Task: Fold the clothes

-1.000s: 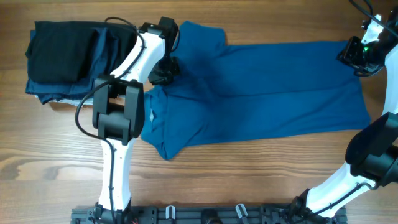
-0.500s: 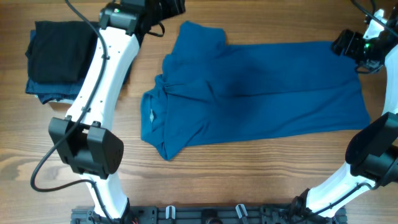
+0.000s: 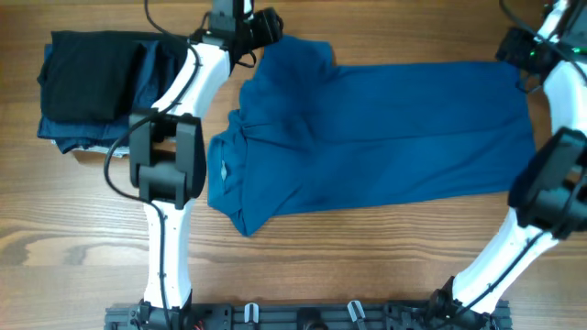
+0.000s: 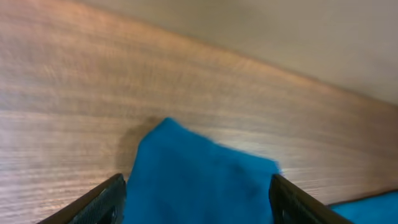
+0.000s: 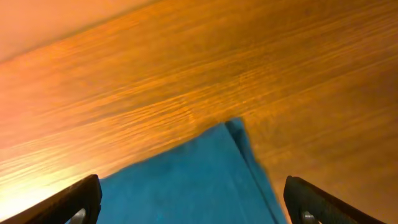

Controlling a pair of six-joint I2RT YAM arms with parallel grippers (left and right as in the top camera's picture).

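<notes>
A blue short-sleeved shirt [image 3: 385,128] lies spread flat across the table, collar [image 3: 225,165] to the left and hem to the right. My left gripper [image 3: 267,24] hovers open at the far sleeve [image 3: 298,55]. In the left wrist view the sleeve [image 4: 199,180] lies between the spread fingers [image 4: 102,200], untouched by them. My right gripper [image 3: 512,46] stands open at the shirt's far right corner. The right wrist view shows that hem corner [image 5: 211,174] under the wide jaws of the right gripper [image 5: 196,205].
A stack of folded clothes sits at the far left, a black piece [image 3: 87,73] on top of blue-grey ones [image 3: 64,133]. Bare wooden table [image 3: 367,266] runs along the front. A black rail [image 3: 303,316] lines the near edge.
The left gripper let go of the shirt near the collar, opened and swung to the far sleeve. The right gripper opened and shifted toward the far right corner.
</notes>
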